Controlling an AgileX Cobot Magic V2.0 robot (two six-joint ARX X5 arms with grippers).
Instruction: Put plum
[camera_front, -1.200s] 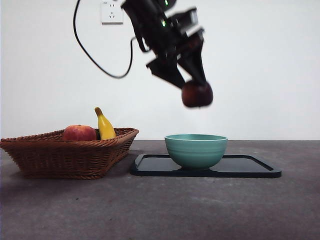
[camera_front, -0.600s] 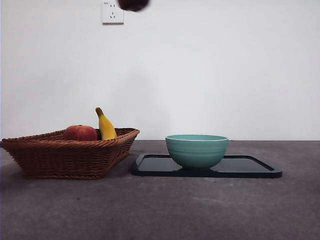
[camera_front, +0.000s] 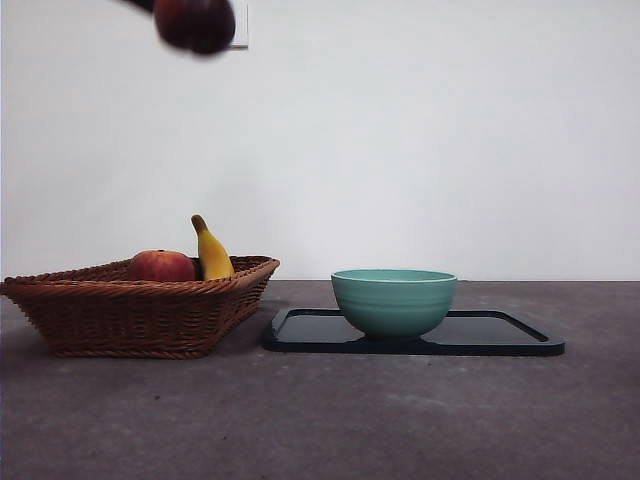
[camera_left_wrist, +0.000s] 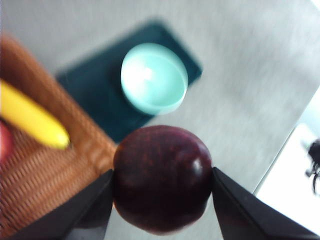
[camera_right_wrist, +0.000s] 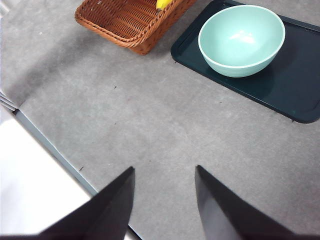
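Observation:
My left gripper (camera_left_wrist: 162, 187) is shut on the plum (camera_left_wrist: 161, 177), a glossy dark maroon fruit held between both black jaws. In the front view the plum (camera_front: 195, 24) hangs high at the top left, well above the wicker basket (camera_front: 140, 305); the arm itself is almost out of frame. The left wrist view shows the basket (camera_left_wrist: 45, 185) and the teal bowl (camera_left_wrist: 154, 77) far below, blurred. My right gripper (camera_right_wrist: 165, 195) is open over bare grey table, holding nothing.
The basket holds a red-orange peach-like fruit (camera_front: 160, 266) and a yellow banana (camera_front: 210, 252). A teal bowl (camera_front: 393, 300) stands on a dark tray (camera_front: 500, 335) right of the basket. A wall socket (camera_front: 238, 30) is behind the plum. The table's edge (camera_right_wrist: 50, 150) shows near the right gripper.
The left gripper with the plum rose from just above the bowl to the top of the front view, then moved left and came down slightly, now above the basket side.

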